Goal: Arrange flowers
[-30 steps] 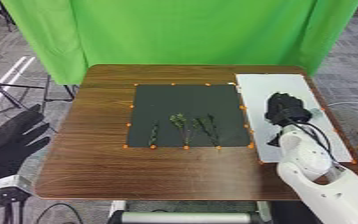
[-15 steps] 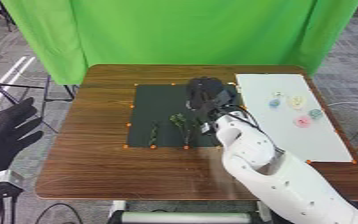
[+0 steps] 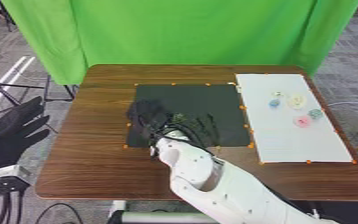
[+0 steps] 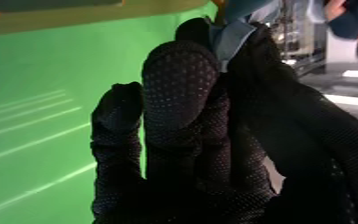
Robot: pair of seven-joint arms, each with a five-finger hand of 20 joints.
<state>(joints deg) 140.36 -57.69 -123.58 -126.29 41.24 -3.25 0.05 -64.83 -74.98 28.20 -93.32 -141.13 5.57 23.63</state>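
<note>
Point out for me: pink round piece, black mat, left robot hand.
Pink round piece (image 3: 302, 121): head view, on its middle.
Black mat (image 3: 190, 95): head view, on a bare part toward its far edge.
Left robot hand (image 3: 4, 142): head view, on the glove below the fingers.

The worktop (image 3: 87, 167) is brown wood with a faint sheen; the mat (image 3: 193, 95) is matt black, the sheet (image 3: 300, 145) smooth white paper. Left robot hand (image 3: 5, 145) and right robot hand (image 3: 146, 114) wear black fabric; the blue piece (image 4: 232, 44) looks like thin, matt cloth.
</note>
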